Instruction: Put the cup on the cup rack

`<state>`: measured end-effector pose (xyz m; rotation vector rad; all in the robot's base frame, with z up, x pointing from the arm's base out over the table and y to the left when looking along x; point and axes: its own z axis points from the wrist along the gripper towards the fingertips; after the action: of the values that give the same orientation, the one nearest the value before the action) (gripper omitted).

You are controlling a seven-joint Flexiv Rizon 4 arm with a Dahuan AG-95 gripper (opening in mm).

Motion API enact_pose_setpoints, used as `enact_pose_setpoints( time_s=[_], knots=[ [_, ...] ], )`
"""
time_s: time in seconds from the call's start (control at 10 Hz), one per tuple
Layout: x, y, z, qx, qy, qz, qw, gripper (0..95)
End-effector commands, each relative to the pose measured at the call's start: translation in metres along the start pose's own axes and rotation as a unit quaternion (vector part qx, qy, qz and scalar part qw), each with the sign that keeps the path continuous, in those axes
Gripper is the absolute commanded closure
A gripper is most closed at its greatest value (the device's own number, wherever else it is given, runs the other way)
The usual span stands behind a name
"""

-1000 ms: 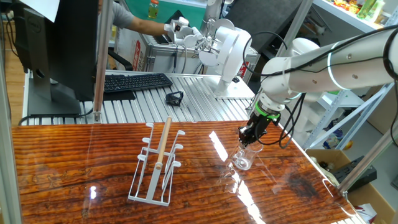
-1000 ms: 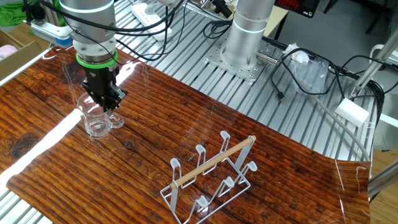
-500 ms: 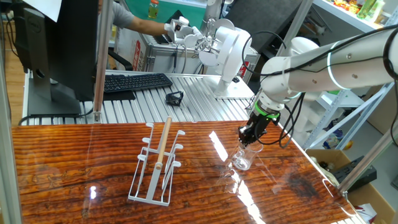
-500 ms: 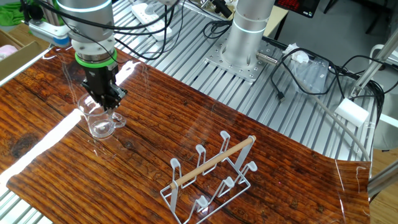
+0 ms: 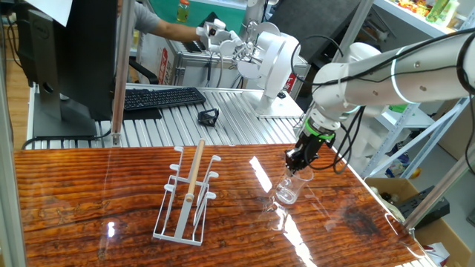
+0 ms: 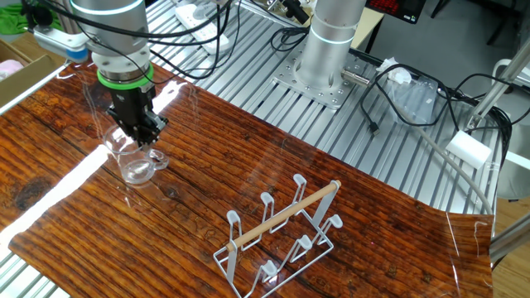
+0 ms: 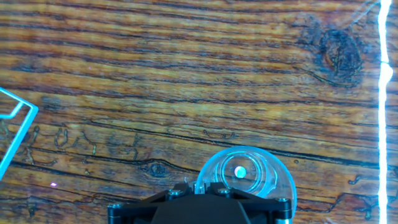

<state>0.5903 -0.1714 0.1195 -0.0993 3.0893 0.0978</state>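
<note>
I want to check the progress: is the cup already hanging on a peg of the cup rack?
No, the cup is at the tool, far from the cup rack, whose pegs are all bare.

Cup right of cup rack (well apart), rack on table, cup held just above it, keyboard behind

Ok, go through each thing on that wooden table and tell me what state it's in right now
Small clear glass cup: rim pinched by the end effector, tilted, still apart from the rack.
White wire cup rack with wooden rod handle: upright on the table, pegs bare.
End effector: pointing down, shut on the cup's rim.
</note>
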Motion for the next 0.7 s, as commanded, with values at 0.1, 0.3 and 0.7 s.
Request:
enact_pose_setpoints(
  time_s=[0.1,0.3,0.7],
  knots=[
    [-0.002,0.001,0.002,0.001,0.000,0.001,1.0000,95.0],
    [-0.005,0.004,0.001,-0.005,0.004,0.004,1.0000,95.0],
    [-0.012,0.013,-0.002,0.006,0.009,0.004,0.9999,95.0]
  ],
)
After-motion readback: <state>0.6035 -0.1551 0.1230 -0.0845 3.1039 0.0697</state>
